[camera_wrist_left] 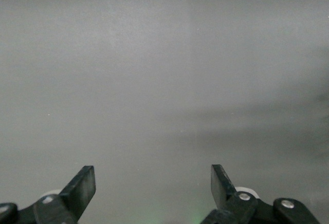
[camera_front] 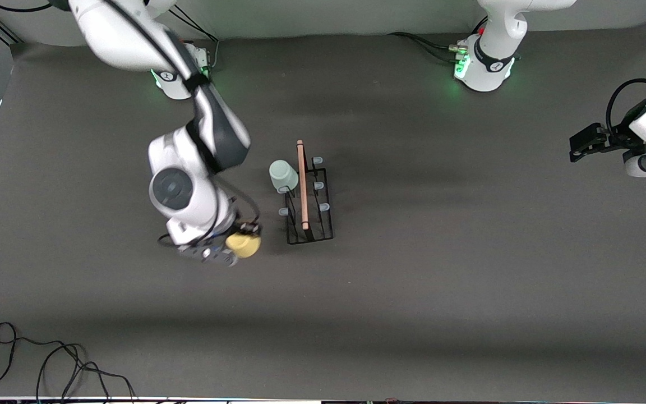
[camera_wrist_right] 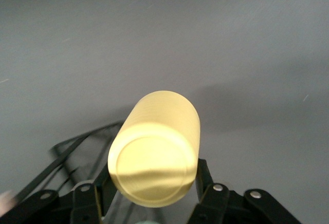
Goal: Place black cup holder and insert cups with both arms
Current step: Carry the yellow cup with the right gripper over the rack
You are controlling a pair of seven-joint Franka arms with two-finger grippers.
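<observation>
The right gripper (camera_front: 232,251) is clamped on the yellow cup (camera_front: 244,244) — held upside down just off the rack's near corner, toward the right arm's end. So it's the insert step; next it needs lining up over a free peg on the black cup holder (camera_front: 309,224). The pale green cup (camera_front: 283,175) is already on. The left gripper (camera_front: 584,143) waits, fingers apart.

High front camera; two close wrist cameras

A yellow cup (camera_front: 244,245) is being gripped by the right gripper (camera_front: 232,249) beside the black cup holder (camera_front: 309,199), toward the right arm's end. A pale green cup (camera_front: 282,175) is sitting on one peg. The left gripper (camera_front: 584,145) is being held waiting at the left arm's end.
</observation>
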